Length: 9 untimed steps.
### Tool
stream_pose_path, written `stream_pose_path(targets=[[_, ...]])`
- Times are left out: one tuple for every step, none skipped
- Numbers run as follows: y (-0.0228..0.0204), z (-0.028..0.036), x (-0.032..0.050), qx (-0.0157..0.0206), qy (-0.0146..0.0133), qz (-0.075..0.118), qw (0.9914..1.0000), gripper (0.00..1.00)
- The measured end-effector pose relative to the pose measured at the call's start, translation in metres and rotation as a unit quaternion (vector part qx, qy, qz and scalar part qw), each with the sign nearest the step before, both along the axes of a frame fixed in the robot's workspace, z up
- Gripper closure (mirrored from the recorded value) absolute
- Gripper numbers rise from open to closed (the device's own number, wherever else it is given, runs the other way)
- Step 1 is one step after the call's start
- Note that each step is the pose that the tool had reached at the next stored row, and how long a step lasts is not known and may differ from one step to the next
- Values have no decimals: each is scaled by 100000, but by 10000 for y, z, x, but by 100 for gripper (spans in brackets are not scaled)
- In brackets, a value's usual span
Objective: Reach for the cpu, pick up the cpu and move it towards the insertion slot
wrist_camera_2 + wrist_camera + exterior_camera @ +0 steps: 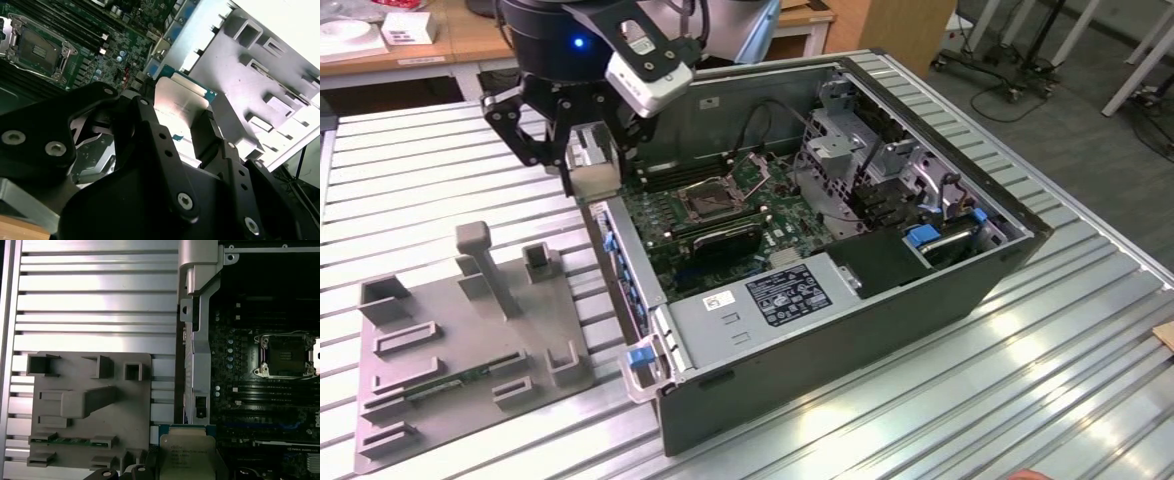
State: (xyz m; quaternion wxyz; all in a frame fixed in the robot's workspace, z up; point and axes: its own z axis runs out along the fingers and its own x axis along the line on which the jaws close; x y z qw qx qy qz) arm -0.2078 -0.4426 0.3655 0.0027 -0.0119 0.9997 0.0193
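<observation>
My gripper (594,168) hangs over the left wall of the open computer case and is shut on the cpu (596,160). The cpu is a flat square chip with a silver top; in both wrist views it sits between the black fingers (142,125), cpu (180,107), cpu (187,452). The insertion slot (711,200) is a square socket with a silver frame and a dark centre on the green motherboard. It lies further inside the case than the chip, with nothing in it, insertion slot (37,47), insertion slot (285,356).
A grey tray (454,340) with raised holders and a narrow green circuit strip (447,385) lies on the ribbed metal table at the exterior view's left. Inside the case stand cables, a drive cage (854,150) and the power supply (774,300). Long black memory slots (250,390) run beside the socket.
</observation>
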Motion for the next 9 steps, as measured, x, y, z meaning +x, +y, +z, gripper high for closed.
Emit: stream_pose_path(targets=[[0, 0, 14, 1, -1, 1, 100000, 47], [0, -1, 28, 4, -4, 1, 100000, 47], [0, -1, 43, 3, -1, 0, 100000, 47], [0, -1, 55, 0, 2, -1, 100000, 47], [0, -2, 67, 2, -1, -2, 100000, 47], [0, -2, 79, 2, -1, -2, 100000, 47], [0, -2, 91, 1, 1, -5, 100000, 47], [0, -2, 102, 0, 2, -1, 100000, 47], [0, -2, 111, -4, 4, -4, 100000, 47]])
